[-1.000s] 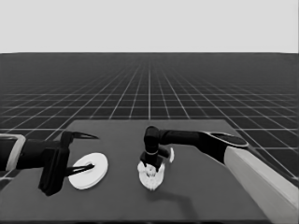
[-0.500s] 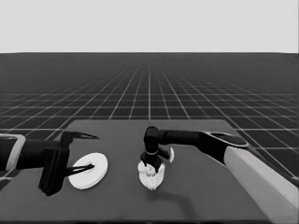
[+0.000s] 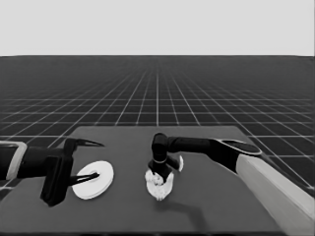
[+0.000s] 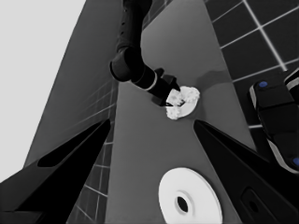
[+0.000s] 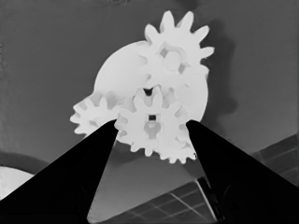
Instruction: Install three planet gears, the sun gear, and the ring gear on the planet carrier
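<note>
The smaller round part, the planet carrier [image 3: 161, 189] [image 5: 117, 74], lies mid-table with several small gears on it. In the right wrist view one planet gear [image 5: 175, 53] sits at its far rim, another [image 5: 91, 116] at one side, a third [image 5: 180, 149] partly under the middle gear [image 5: 149, 126]. My right gripper [image 3: 158, 176] [image 5: 150, 123] stands straight over the carrier, shut on that middle gear, its fingers touching the teeth on both sides. The ring gear, the larger round part [image 3: 93, 180] [image 4: 189, 199], lies flat at the left under my parked left gripper [image 3: 98, 160] [image 4: 152, 122], which is open and not holding it.
A thin white piece [image 3: 180, 163] lies just behind the right gripper. A white part's edge [image 5: 9, 182] shows at the corner of the right wrist view. Dark machinery with blue lights [image 4: 275, 116] stands past the table's edge.
</note>
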Robot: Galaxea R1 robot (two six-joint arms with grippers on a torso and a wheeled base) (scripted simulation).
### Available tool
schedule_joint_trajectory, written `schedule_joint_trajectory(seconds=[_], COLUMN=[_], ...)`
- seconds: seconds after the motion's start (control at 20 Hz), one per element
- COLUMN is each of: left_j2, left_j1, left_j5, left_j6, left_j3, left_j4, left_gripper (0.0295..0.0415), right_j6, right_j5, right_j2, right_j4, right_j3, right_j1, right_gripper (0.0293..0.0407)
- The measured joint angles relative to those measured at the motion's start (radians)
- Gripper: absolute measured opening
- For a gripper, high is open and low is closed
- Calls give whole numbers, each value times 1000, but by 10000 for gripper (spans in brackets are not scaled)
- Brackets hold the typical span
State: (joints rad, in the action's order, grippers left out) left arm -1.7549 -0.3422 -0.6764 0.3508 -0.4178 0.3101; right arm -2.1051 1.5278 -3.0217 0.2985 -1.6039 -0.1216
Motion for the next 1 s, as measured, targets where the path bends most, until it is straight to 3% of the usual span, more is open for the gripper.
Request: schedule_joint_trajectory(seconds=[1.0], left_j2=[0], left_j1=[0], left_j5=[0], left_j6=[0], left_j3=[0], left_j4=[0], left_gripper=[385], right_j6=[-209], right_j5=[0], right_j2=[1], right_j4=[0], right_j3=[-1], right_j1=[-2], right_gripper=[309])
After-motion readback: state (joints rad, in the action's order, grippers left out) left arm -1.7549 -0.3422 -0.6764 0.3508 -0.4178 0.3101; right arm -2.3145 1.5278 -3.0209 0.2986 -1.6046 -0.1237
